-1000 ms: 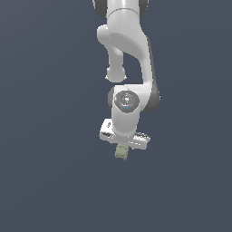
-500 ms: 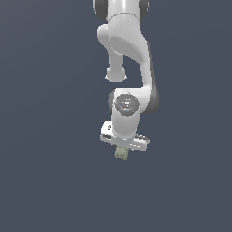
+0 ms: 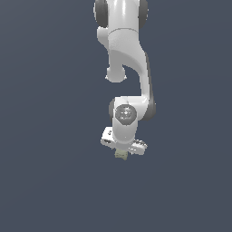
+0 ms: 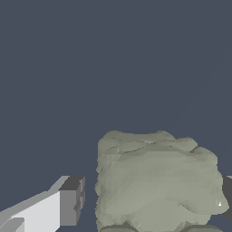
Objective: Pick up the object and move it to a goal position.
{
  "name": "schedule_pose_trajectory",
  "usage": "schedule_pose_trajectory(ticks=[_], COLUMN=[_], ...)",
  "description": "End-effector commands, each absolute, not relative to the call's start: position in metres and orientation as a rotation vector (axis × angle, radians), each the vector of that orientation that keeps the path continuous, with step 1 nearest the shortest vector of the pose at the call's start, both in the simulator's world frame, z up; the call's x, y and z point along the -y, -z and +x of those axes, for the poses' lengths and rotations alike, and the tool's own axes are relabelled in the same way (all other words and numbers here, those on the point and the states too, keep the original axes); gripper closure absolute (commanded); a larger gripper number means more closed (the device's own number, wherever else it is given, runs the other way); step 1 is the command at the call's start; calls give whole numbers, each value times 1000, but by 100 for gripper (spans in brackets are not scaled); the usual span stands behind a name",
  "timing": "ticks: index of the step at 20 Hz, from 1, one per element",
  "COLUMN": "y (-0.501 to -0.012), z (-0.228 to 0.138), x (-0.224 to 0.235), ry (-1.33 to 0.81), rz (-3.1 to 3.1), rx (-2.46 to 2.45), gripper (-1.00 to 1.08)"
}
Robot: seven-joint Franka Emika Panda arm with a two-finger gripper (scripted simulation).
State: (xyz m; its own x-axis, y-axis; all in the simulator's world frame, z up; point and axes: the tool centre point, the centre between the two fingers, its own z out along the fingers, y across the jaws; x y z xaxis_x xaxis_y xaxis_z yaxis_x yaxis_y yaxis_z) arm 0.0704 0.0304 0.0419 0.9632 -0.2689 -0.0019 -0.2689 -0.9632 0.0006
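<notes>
The object is a small pale olive-green knobbly lump that pokes out just below the white hand in the exterior view. My gripper sits directly over it, with the arm reaching down from above. In the wrist view the object fills the space between the fingers. One grey-tipped finger stands a small gap away from the lump's side. The other finger shows only as a dark sliver at the frame's edge, right against the lump. The jaws stand open, one on each side of the object.
A plain dark blue-grey surface lies all around, with no other objects, containers or edges in either view.
The wrist and hand have sunk lower over the object, so less of the lump shows below the hand. The object itself has stayed where it was.
</notes>
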Motion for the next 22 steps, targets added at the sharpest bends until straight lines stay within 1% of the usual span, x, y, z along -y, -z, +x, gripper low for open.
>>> schedule_pose_trajectory(ticks=[1, 3, 4, 16, 22], y=[-39, -39, -39, -41, -57], z=[72, 72, 72, 72, 70], x=[-31, -30, -30, -30, -20], ry=[0, 0, 0, 0, 0], rz=[3112, 3112, 3112, 3112, 3112], rx=[427, 427, 427, 427, 427], gripper=[-92, -92, 108, 108, 108])
